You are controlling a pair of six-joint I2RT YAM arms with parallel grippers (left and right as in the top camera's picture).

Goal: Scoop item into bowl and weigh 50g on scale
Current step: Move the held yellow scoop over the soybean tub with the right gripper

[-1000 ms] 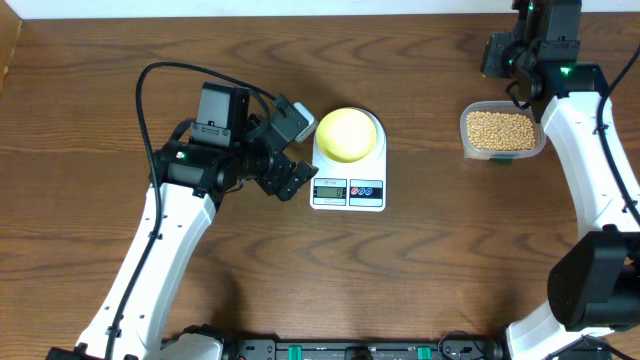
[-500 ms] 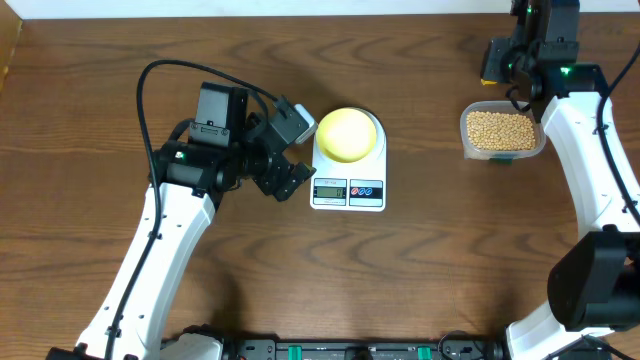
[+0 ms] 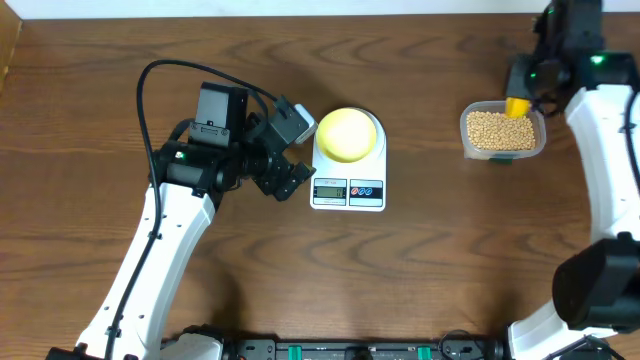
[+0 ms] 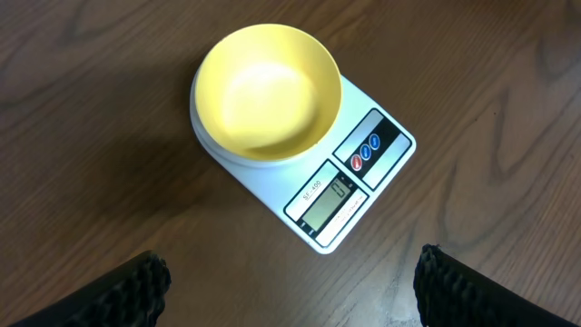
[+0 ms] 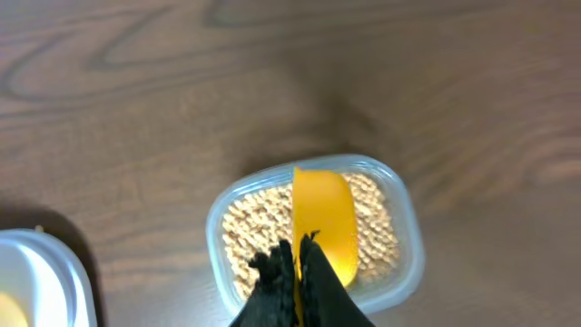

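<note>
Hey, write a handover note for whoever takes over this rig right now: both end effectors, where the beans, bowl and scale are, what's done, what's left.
The left end effector is open and empty, beside the scale.
The right end effector is shut on the yellow scoop, over the beans in the clear tub.
The bowl sits on the scale, empty.
Done: scoop in hand, bowl in place.
Left: scoop beans and tip them into the bowl up to fifty grams.

Overhead: fixed above, facing straight down, far; takes in the whole table [image 3: 420,280].
Left wrist: near, looking down on scale [image 4: 331,195] and bowl [image 4: 268,91], shared with overhead.
Right wrist: near, looking down on tub [image 5: 407,238] of beans [image 5: 250,234], likewise shared.
</note>
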